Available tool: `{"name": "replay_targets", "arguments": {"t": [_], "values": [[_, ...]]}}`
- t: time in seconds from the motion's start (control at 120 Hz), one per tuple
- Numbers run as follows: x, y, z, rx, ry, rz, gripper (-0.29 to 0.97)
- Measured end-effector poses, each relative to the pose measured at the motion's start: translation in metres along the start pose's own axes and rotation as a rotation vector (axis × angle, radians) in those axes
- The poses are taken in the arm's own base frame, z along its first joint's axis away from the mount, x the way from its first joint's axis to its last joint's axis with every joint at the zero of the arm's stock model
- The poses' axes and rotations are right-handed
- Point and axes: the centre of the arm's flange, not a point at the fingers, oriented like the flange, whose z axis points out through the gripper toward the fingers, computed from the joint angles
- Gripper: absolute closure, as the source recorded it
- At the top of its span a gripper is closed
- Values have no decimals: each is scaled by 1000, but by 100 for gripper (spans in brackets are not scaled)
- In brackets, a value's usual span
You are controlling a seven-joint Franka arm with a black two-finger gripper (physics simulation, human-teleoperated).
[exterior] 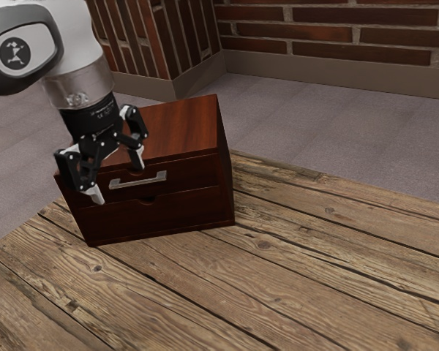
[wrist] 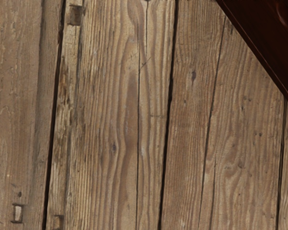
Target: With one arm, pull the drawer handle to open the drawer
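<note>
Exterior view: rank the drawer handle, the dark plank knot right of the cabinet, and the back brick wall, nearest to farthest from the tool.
1. drawer handle: on the cabinet front, just beside the tool, toward the exterior view's right.
2. plank knot: on the table, past the cabinet's corner, lower right.
3. brick wall: across the floor, at the back.

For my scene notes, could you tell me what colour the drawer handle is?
The drawer handle is silver-grey, clearest in the exterior view.

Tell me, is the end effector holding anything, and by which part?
Nothing is held. The end effector stands open at the drawer handle, not gripping it.
</note>
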Motion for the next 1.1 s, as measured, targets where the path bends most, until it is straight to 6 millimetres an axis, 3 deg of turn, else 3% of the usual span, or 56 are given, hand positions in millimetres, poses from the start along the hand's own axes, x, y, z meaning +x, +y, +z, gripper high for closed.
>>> {"name": "replay_targets", "arguments": {"t": [0.308, 0.467, 0.583, 0.625, 0.742, 0.95, 1.1], "values": [[9, 4, 32, 13, 82, -34, 0], [11, 8, 52, 27, 32, -165, 0], [-5, 11, 55, 3, 5, -214, 0], [6, 18, 62, 5, -4, -258, 0], [70, 38, 79, -1, -31, -436, 0], [60, 54, 79, -81, -50, -449, 0], [91, 58, 77, -133, -62, -509, 0]]}}
